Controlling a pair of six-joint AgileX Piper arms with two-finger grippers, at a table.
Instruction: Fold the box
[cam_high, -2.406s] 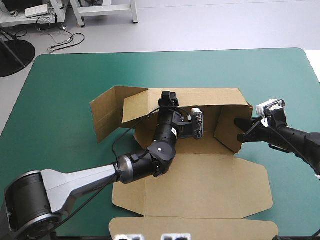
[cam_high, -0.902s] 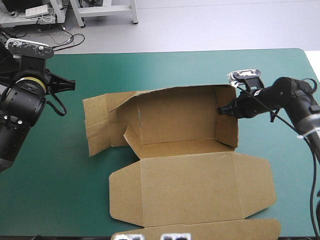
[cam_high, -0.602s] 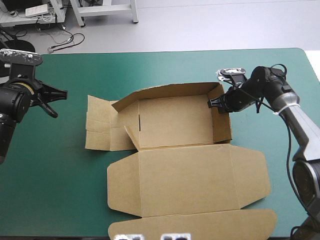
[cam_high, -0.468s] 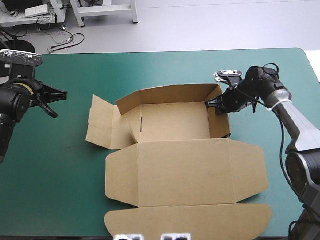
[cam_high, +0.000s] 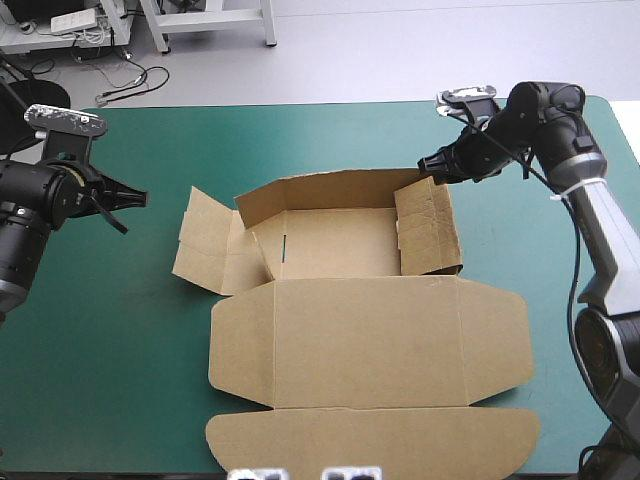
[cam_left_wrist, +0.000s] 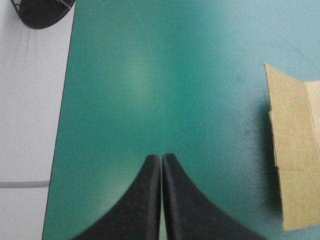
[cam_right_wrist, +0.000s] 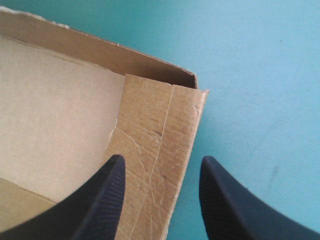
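The brown box (cam_high: 340, 245) lies mid-table as a part-formed tray. Its back wall (cam_high: 330, 190) is raised, its right wall (cam_high: 430, 230) leans inward, and its left flap (cam_high: 205, 250) splays out flat. The lid (cam_high: 370, 340) lies flat toward the near edge. My right gripper (cam_high: 427, 163) hovers open over the box's far right corner; in the right wrist view the right gripper (cam_right_wrist: 160, 167) has its fingers apart above the right wall (cam_right_wrist: 160, 125), holding nothing. My left gripper (cam_high: 138, 198) is shut and empty, left of the box. The left wrist view shows the left gripper (cam_left_wrist: 161, 159) over bare cover, with the left flap (cam_left_wrist: 295, 150) to one side.
The teal-green table (cam_high: 120, 330) has open cover to the left of the box and behind it. The table's left edge (cam_left_wrist: 62, 130) runs close beside my left gripper. The lid's front flap (cam_high: 370, 440) reaches almost to the near edge.
My right gripper has drawn back from inside the right wall to above the far right corner, and that wall now leans inward. The left arm, earlier inside the box, has withdrawn to the left.
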